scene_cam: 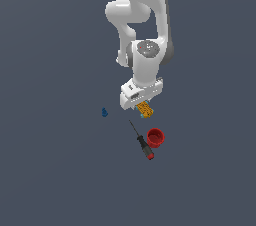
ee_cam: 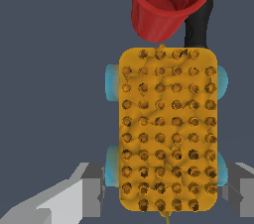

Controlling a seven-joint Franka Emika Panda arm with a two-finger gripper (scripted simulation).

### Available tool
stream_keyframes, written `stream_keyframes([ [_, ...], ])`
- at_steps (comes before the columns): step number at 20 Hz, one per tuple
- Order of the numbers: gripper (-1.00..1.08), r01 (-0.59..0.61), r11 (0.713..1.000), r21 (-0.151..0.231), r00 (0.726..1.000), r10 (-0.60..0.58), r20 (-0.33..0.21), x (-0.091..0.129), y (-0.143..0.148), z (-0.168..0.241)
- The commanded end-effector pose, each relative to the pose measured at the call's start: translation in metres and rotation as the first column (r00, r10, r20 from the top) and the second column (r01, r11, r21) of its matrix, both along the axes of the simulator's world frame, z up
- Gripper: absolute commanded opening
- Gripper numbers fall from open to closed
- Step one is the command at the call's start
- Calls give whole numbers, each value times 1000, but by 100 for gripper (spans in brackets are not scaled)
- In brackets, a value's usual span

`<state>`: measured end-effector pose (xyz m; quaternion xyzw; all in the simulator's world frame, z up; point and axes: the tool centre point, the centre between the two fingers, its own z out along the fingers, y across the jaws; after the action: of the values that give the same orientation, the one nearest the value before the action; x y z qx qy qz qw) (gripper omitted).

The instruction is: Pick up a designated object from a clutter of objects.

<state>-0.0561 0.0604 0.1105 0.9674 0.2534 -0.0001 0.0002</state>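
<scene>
One flat orange-yellow studded toy block with light blue rounds at its corners [ee_cam: 167,129] filled the wrist view, and it lay lengthwise between the two grey fingers [ee_cam: 92,188] of the gripper [scene_cam: 144,106]. The fingers stood apart, one at each long side of the block near its blue rounds, and they held it. In the exterior view the block showed just under the white hand, well above the dark grey floor [scene_cam: 50,170].

The red plastic cup [scene_cam: 155,138] and the screwdriver with the red and black handle [scene_cam: 143,143] lay near, beyond the far end of the block; a tiny blue piece [scene_cam: 104,112] stood well apart toward the exterior view's left.

I judged the step to be the lift, just after grasping. The next move called for keeping the fingers closed on the long sides and carrying the block further up so the cup was not disturbed.
</scene>
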Motion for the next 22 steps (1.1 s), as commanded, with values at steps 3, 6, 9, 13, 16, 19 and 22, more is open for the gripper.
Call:
stream_keyframes([
  [3, -100, 0, 1000, 0, 1000, 0, 0, 19, 16, 37],
  [6, -100, -1, 1000, 1, 1000, 1, 0, 32, 28, 63],
  [9, -100, -1, 1000, 1, 1000, 1, 0, 46, 39, 88],
  [13, -100, -1, 1000, 1, 1000, 1, 0, 64, 54, 121],
  [16, -100, -1, 1000, 1, 1000, 1, 0, 77, 64, 144],
  [19, -100, -1, 1000, 1, 1000, 1, 0, 89, 73, 165],
  [22, -100, -1, 1000, 1, 1000, 1, 0, 100, 82, 185],
])
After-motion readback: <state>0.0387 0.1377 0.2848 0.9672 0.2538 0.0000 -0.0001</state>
